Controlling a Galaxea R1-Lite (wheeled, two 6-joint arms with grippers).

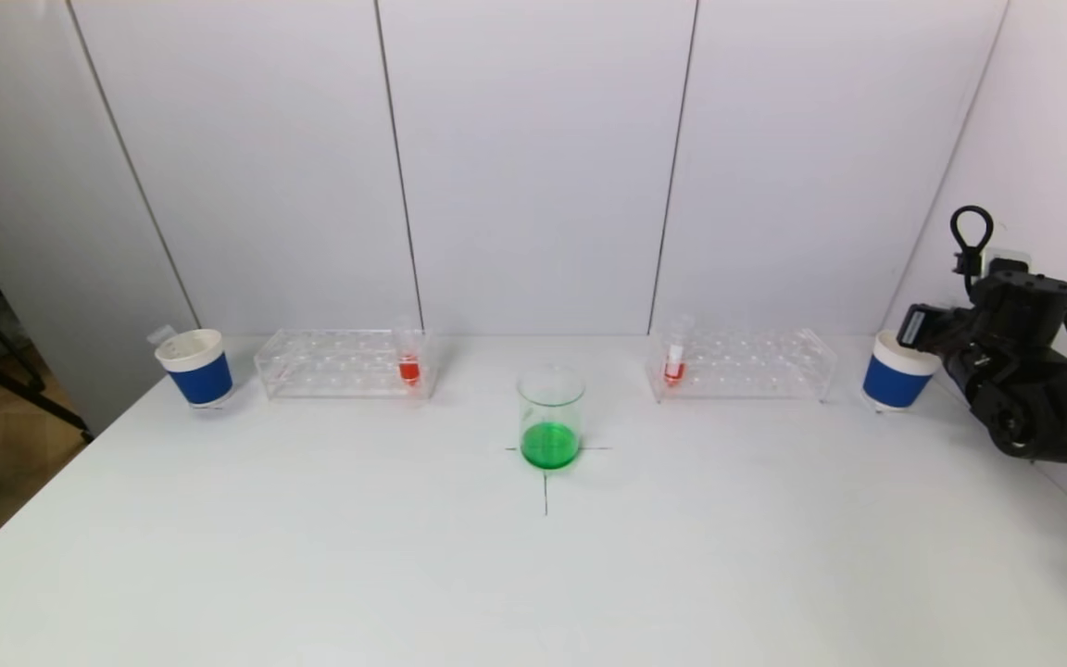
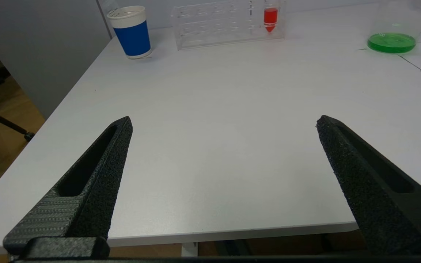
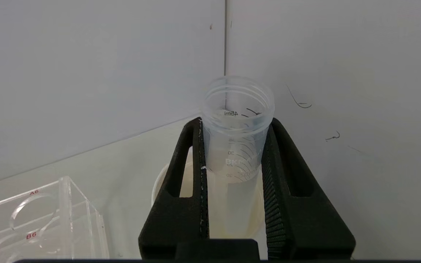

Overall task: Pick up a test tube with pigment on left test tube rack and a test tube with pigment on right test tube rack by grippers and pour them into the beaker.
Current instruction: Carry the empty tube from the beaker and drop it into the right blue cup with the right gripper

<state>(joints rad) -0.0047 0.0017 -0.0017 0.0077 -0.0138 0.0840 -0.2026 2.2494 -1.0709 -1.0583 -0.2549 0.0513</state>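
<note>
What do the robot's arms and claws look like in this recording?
Both claws are matte black. The left claw has two long tapering fingers with grainy inner pads, slotted cut-outs and ribbed bases. The right claw has the same slotted black fingers with finely ribbed inner faces. The right arm is bulky black, with a looped black cable on top and a small white label.

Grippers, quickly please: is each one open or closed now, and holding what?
Left gripper: open, holding nothing, above the table's near edge.
Right gripper: closed on an empty test tube, over the right paper cup.
</note>
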